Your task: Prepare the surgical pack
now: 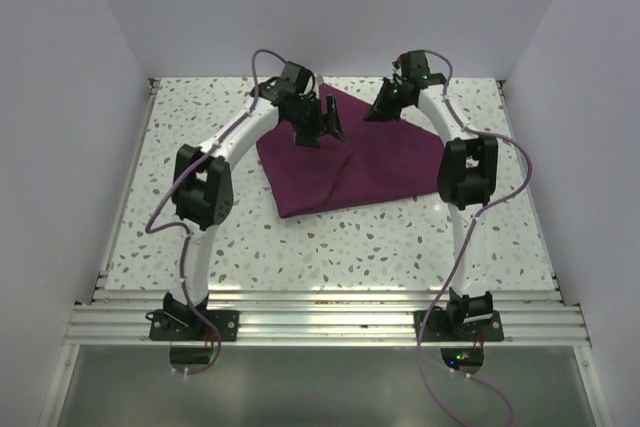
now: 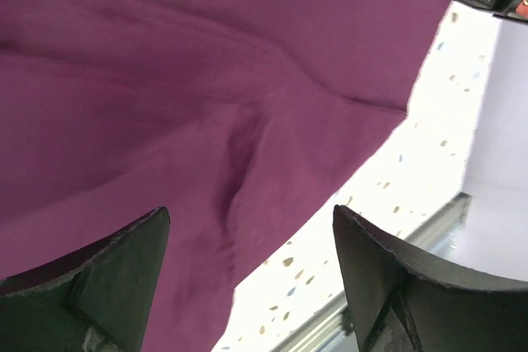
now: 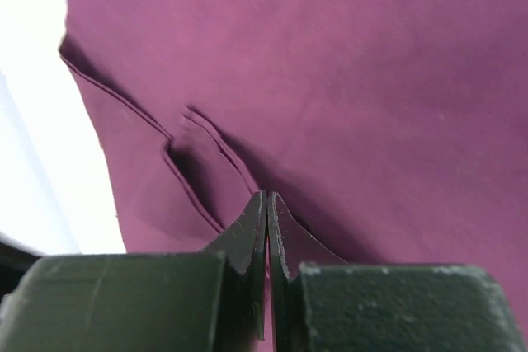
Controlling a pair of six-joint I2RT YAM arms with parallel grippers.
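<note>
Top view: folded plum cloth (image 1: 350, 167) lies far-centre on the speckled counter (image 1: 400, 247), long axis left-right, one corner pointing away from the arm bases.
Left wrist: left pincer (image 2: 250, 213) released, jaws wide apart over the cloth's edge.
Right wrist: right pincer (image 3: 266, 204) shut and empty above the cloth.

The cloth (image 1: 350, 162) lies on the tabletop (image 1: 330, 247), in its far middle part, with one corner pointing away from the arm bases and its near edge well back from the tabletop's near edge. The left pincer (image 1: 322, 133) hangs over the cloth's far left part, close to that edge. The right pincer (image 1: 380, 112) is at the far right edge, tips held above the cloth beside the stacked layers there. The arm bases (image 1: 195, 325) stand at the near edge, one to each side.
</note>
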